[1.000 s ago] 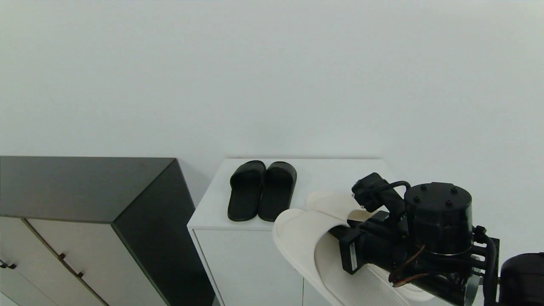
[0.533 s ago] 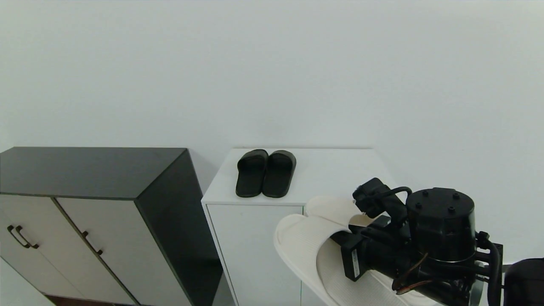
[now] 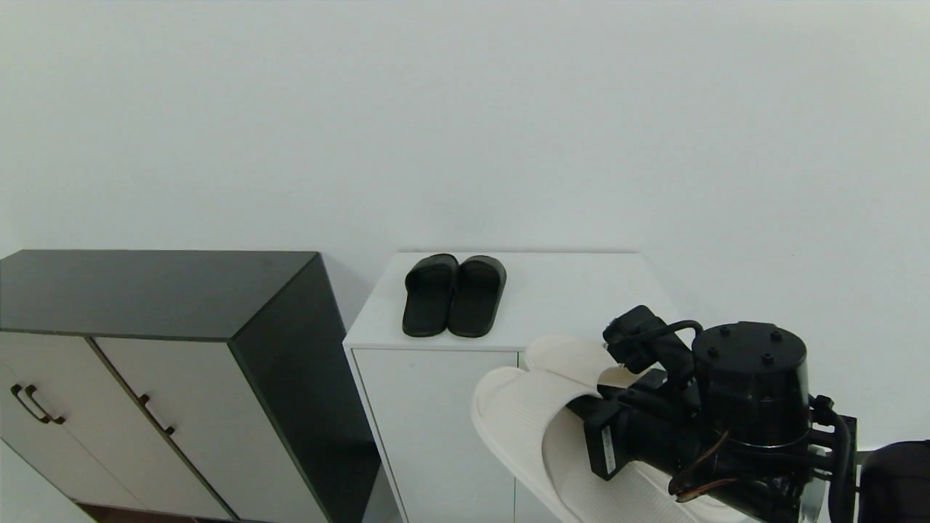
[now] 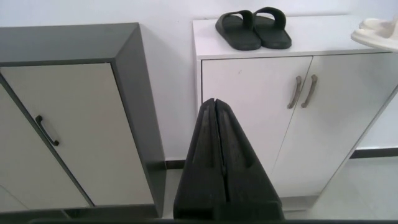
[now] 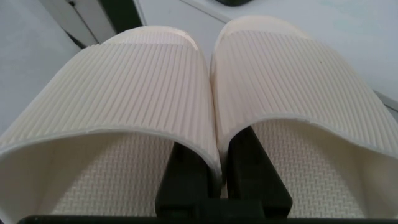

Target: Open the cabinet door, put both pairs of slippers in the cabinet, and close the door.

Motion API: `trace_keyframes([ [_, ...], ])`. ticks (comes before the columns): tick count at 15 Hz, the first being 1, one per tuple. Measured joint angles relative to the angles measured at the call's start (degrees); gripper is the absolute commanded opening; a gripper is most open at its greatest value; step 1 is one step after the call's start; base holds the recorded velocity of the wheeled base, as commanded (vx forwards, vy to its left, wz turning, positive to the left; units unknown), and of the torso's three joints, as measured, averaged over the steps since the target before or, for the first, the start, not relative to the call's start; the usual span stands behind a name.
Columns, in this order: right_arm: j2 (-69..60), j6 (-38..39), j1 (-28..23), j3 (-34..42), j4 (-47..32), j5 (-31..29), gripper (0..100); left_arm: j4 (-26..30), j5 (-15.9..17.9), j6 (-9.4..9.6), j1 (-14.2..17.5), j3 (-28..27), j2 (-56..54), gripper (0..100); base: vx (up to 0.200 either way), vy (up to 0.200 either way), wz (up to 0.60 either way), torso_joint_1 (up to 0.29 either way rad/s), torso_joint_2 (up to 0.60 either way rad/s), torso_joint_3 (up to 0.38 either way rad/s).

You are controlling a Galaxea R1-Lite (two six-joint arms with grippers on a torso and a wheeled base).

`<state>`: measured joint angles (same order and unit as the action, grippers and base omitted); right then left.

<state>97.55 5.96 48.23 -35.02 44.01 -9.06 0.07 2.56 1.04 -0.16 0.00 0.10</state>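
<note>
The right tool (image 5: 219,177) is clenched on the pair of cream ribbed slippers (image 3: 516,418), one finger inside each, holding them in the air in front of the white two-door cabinet (image 4: 249,112). Both doors are closed. The pair of black rubber slide slippers (image 3: 454,294) lies side by side on the cabinet top. The left tool (image 4: 215,109) is clenched, grasping nothing. A black-topped cabinet with beige doors (image 3: 145,290) stands beside the white one.

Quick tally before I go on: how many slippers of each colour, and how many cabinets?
Black slippers: 2, on top of the white cabinet.
Cream slippers: 2, held in the right gripper.
Cabinets: 2, the white cabinet and the dark-topped cabinet.
Total: 6.
</note>
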Motion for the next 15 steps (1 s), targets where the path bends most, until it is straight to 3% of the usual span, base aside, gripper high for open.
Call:
trace_keyframes([
  [4, 0.4, 0.0, 0.0, 0.1, 0.1, 0.1, 0, -0.1, 0.0, -0.02, 0.0, 0.0, 0.0, 0, 0.000, 0.000, 0.00, -0.029, 0.06, 0.035],
  [15, 0.9, 0.0, -1.6, 1.8, 2.4, 0.1, 0, 0.0, 0.0, 0.00, 0.0, 0.0, 0.0, 0, 0.000, 0.000, 0.00, -0.168, 0.39, 0.218],
])
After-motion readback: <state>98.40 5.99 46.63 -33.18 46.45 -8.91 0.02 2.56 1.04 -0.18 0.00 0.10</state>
